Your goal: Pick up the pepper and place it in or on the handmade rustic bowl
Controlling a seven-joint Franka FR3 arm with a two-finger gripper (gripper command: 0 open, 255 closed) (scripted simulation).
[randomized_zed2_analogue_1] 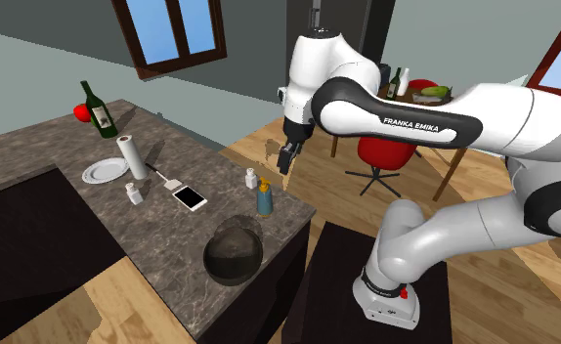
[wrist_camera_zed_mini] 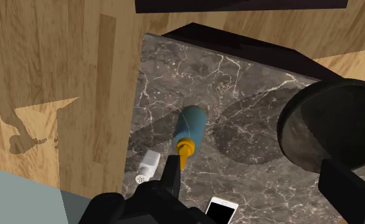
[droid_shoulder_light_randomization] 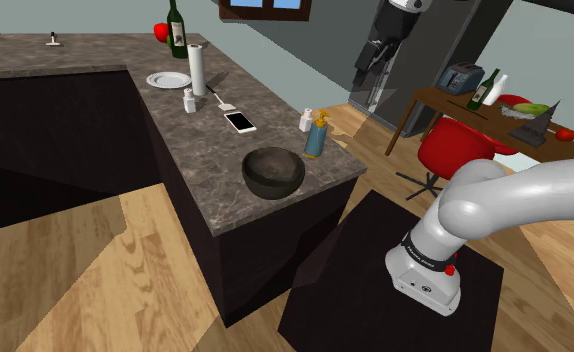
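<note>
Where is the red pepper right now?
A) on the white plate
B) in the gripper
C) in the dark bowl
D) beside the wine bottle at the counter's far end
D: the red pepper sits next to the wine bottle, well away from the dark bowl, the white plate and the open gripper.

Your arm (randomized_zed2_analogue_1: 435,115): one, white, dark-jointed, rising from its base (droid_shoulder_light_randomization: 425,282) just off the counter (droid_shoulder_light_randomization: 205,190) end, folded over at the elbow. Your gripper (randomized_zed2_analogue_1: 285,164): black, hanging well above the counter's edge, pointing down at it, fingers (wrist_camera_zed_mini: 172,173) standing apart.
</note>
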